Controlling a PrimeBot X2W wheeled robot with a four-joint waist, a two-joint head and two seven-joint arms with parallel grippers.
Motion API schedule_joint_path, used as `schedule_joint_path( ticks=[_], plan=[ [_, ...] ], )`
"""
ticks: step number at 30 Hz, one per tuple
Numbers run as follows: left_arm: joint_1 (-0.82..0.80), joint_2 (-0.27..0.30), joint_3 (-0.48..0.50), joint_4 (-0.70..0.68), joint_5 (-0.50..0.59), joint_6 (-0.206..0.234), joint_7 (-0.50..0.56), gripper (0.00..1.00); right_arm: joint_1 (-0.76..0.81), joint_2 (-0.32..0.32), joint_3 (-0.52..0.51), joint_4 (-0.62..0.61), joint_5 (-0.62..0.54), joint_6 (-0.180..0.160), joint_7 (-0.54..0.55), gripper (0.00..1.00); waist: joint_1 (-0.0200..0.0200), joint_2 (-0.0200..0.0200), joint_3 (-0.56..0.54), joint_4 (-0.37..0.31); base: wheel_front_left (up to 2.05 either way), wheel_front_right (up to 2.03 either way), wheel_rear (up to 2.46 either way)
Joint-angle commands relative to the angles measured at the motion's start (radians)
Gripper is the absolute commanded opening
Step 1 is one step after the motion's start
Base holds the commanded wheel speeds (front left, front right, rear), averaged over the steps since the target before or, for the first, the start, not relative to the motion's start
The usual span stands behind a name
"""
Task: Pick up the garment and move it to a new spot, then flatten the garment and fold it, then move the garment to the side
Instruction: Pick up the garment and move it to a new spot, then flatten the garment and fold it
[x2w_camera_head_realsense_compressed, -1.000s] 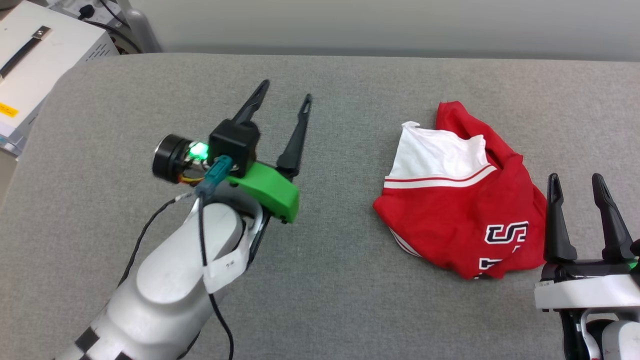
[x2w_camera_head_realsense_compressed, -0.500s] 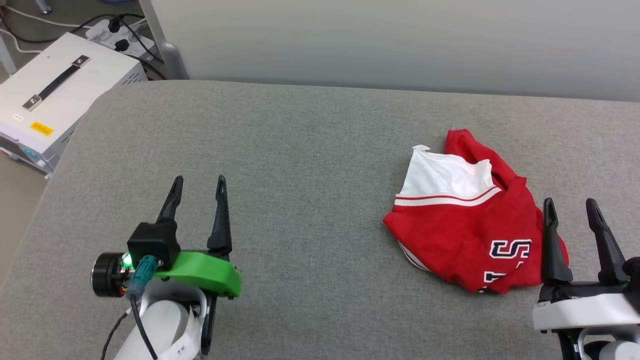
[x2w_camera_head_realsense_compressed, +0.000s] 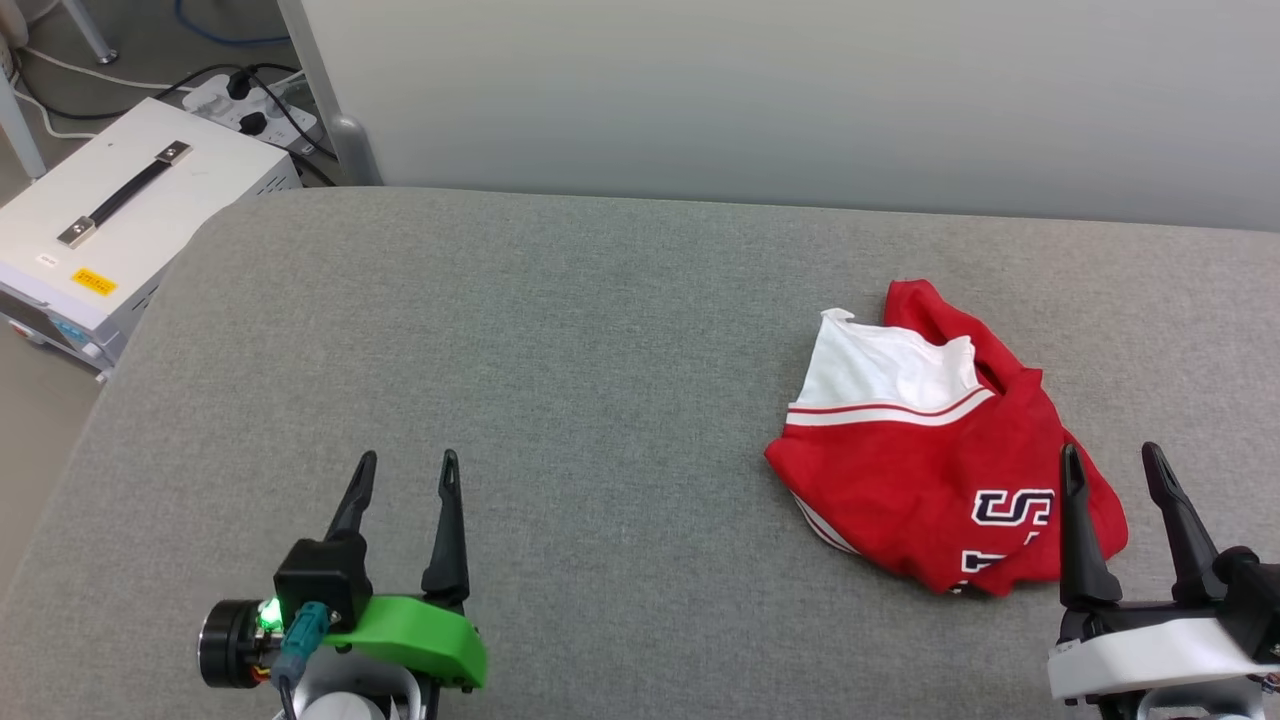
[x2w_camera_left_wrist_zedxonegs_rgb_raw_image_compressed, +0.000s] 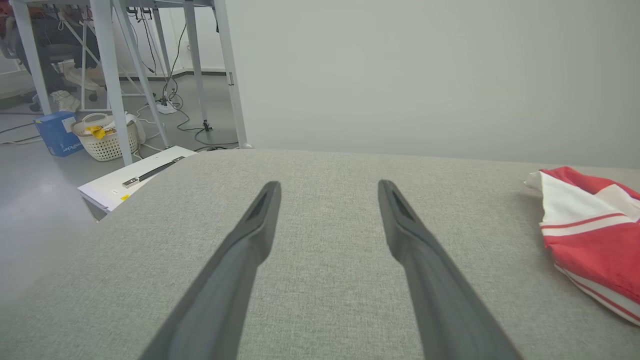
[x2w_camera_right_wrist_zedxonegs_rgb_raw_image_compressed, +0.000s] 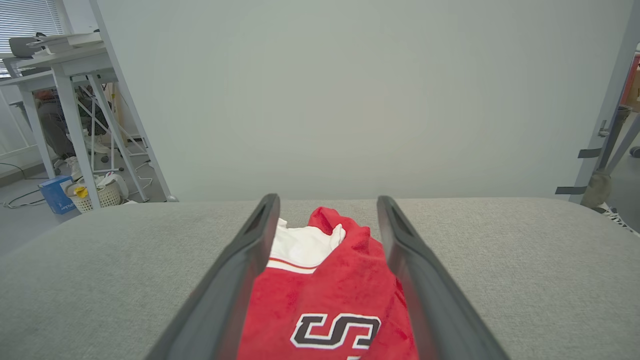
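Your left gripper (x2w_camera_head_realsense_compressed: 409, 460) has its two long dark fingers spread fully apart with nothing between them. Over the last second it has drawn back from the middle of the grey fabric-covered table (x2w_camera_head_realsense_compressed: 620, 330) to a resting pose at your lower left in the head view. Your right gripper (x2w_camera_head_realsense_compressed: 1110, 452) is just as wide and just as empty, and keeps much the same station at the near right edge of the garment. The head camera has tilted up meanwhile, so the slide of everything down that picture comes from the camera, not the cloth.

The red jersey-style shirt with a white sleeve and red-and-white striped trim (x2w_camera_head_realsense_compressed: 900, 460) lies in the same crumpled heap on the right half of the table, untouched. I judge that the pick-up has not begun. With the left arm now clear, your right gripper looks best placed for the first grasp.

The right wrist view lines the shirt (x2w_camera_right_wrist_zedxonegs_rgb_raw_image_compressed: 330, 285) up between the right gripper's (x2w_camera_right_wrist_zedxonegs_rgb_raw_image_compressed: 327, 200) fingers, with the black white-outlined lettering (x2w_camera_right_wrist_zedxonegs_rgb_raw_image_compressed: 336, 330) nearest the lens. It cannot tell you whether the tips touch the cloth. The left wrist view shows bare table between the left gripper's (x2w_camera_left_wrist_zedxonegs_rgb_raw_image_compressed: 328, 186) fingers and the shirt (x2w_camera_left_wrist_zedxonegs_rgb_raw_image_compressed: 590, 240) well off to the right, plus a white woven basket (x2w_camera_left_wrist_zedxonegs_rgb_raw_image_compressed: 105, 142) on the floor beyond. The head view adds a white metal box with a black handle (x2w_camera_head_realsense_compressed: 130, 215) just off the table's far left corner.
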Motion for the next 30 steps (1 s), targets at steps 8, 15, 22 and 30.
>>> schedule_joint_path(
  ticks=[8, 15, 22, 30],
  plan=[
    [0.047, -0.051, 0.047, 0.028, 0.054, -0.054, -0.006, 1.00, 0.035, -0.002, 0.016, 0.025, 0.003, -0.001, -0.009, 1.00, 0.0000, 0.0041, -0.009, -0.001, 0.00, 0.00, 0.00],
    [0.057, -0.072, 0.081, 0.040, 0.081, -0.078, -0.006, 1.00, 0.042, -0.002, 0.021, 0.037, 0.001, -0.001, -0.009, 1.00, 0.0000, 0.0041, -0.011, -0.002, 0.00, 0.00, 0.00],
    [0.060, -0.088, 0.102, 0.047, 0.100, -0.094, -0.006, 1.00, 0.045, -0.002, 0.023, 0.042, 0.000, -0.001, -0.009, 1.00, 0.0000, 0.0041, -0.014, 0.001, 0.00, 0.00, 0.00],
    [0.062, -0.098, 0.115, 0.051, 0.113, -0.105, -0.006, 1.00, 0.039, -0.002, 0.022, 0.040, -0.001, -0.001, -0.009, 1.00, 0.0000, 0.0041, -0.014, 0.006, 0.00, 0.00, 0.00]
  ],
)
